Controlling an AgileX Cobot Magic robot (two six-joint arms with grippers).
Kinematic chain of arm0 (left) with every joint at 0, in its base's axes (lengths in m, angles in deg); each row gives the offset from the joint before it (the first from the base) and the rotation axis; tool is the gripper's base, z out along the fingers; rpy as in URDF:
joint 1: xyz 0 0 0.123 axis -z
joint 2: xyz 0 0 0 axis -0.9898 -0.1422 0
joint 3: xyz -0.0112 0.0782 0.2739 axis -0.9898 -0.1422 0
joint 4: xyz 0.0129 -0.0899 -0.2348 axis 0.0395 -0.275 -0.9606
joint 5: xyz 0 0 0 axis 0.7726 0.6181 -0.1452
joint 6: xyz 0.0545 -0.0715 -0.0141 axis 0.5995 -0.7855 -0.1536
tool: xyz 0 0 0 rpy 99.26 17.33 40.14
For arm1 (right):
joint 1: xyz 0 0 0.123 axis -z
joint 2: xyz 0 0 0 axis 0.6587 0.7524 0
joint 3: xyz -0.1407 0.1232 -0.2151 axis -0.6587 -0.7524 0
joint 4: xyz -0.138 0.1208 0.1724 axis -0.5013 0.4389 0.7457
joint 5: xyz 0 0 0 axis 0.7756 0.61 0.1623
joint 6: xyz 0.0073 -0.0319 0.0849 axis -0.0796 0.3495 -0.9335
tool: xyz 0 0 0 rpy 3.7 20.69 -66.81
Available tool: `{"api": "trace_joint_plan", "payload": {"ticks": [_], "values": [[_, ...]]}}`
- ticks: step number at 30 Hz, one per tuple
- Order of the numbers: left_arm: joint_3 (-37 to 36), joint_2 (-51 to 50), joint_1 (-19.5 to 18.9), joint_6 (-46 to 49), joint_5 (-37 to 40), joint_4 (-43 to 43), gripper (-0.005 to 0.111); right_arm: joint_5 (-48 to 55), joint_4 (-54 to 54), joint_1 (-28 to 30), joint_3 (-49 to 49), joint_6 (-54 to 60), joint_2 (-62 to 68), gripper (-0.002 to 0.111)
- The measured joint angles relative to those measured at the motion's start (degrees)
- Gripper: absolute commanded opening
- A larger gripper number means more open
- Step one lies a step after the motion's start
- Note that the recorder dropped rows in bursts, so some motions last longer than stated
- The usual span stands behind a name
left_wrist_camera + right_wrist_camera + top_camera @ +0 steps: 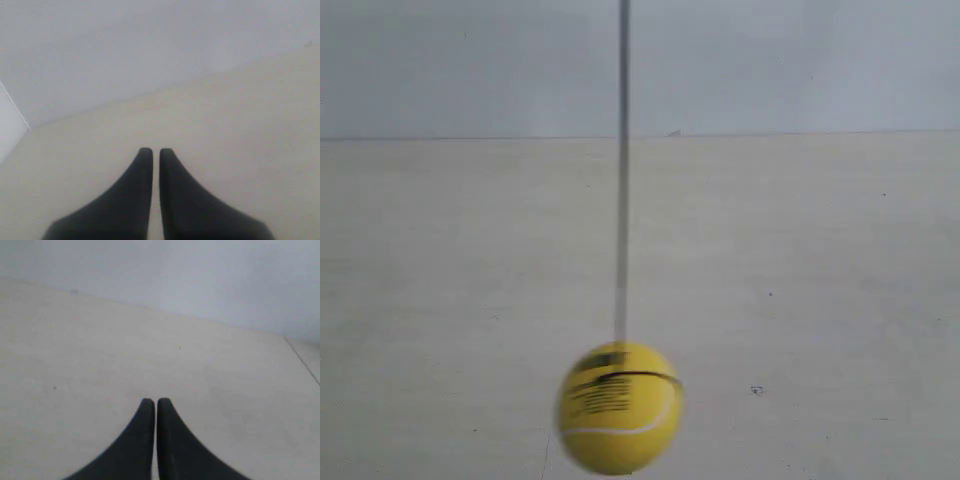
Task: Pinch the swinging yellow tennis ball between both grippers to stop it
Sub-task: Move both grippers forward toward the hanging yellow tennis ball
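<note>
1. Exterior view, nearest the camera: a bright yellow, felt-covered tennis ball (618, 408) hangs at the 6 o'clock edge of the frame; its lower rim is just inside that edge; a white curved seam crosses its lower half; black barcode lines and print sit toward its 10 o'clock side; a thin black band circles its upper part; its outline is slightly blurred.
2. A thin dark cord (622, 170) runs straight up from the top of the ball toward 12 o'clock and leaves the frame there; it too is blurred.
3. Behind the ball lies a pale beige, matte table (820, 300); it fills the frame from 6 o'clock up to a level line above the middle.
4. Farthest back, toward 12 o'clock, stands a plain grey-white wall (800, 60).
5. Left wrist view: the left gripper (156, 152) has two black, matte, wedge-shaped fingers (130, 200); the jaws stand together, only a thin pale slit between them, gripping nothing; beyond the tips lies the table, then the wall.
6. Right wrist view: the right gripper (155, 402) has the same black wedge shape; its jaws also stand together with a hairline slit, gripping nothing; the beige table lies beyond the tips, and the wall is farthest off.
</note>
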Motion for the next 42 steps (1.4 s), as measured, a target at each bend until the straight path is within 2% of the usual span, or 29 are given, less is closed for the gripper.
{"api": "trace_joint_plan", "payload": {"ticks": [3,8,13,15,20,24,27,30,32,37,42], "values": [[0.00,0.00,0.00,-2.16,-7.48,-1.47,0.005,-6.70,0.00,0.00,0.00,0.00,0.00,0.000],[0.00,0.00,0.00,-15.44,-21.38,-5.87,0.005,-17.65,0.00,0.00,0.00,0.00,0.00,0.000],[0.00,0.00,0.00,-27.60,-27.69,-6.46,0.005,-25.70,0.10,0.00,0.00,-2.64,-0.09,0.000],[0.00,0.00,0.00,-32.65,-29.24,-6.55,0.005,-27.61,0.10,0.00,0.00,-6.53,-0.09,0.000],[0.00,0.00,0.00,-46.80,-30.00,-5.08,0.005,-29.74,0.32,0.00,0.00,-26.07,-0.09,0.000],[0.14,0.00,0.00,-59.78,-30.10,8.98,0.005,-31.23,-1.50,0.00,0.00,-32.04,-0.09,0.000],[2.71,-1.76,0.00,-73.74,-31.65,26.20,0.005,-31.64,-6.27,0.00,0.00,-38.71,-0.09,0.000],[6.31,-6.86,0.00,-84.82,-37.66,41.11,0.005,-31.78,-15.98,0.00,1.27,-48.95,-0.09,0.000],[8.58,-11.36,0.00,-88.84,-42.60,48.02,0.005,-32.93,-23.31,0.00,2.66,-55.81,1.09,0.000],[12.12,-22.58,0.00,-92.18,-54.88,59.37,0.005,-41.45,-41.76,0.00,6.02,-70.81,9.80,0.000],[12.22,-33.95,0.00,-90.22,-62.13,65.28,0.005,-55.20,-49.39,0.00,6.85,-73.48,22.33,0.000]]}}
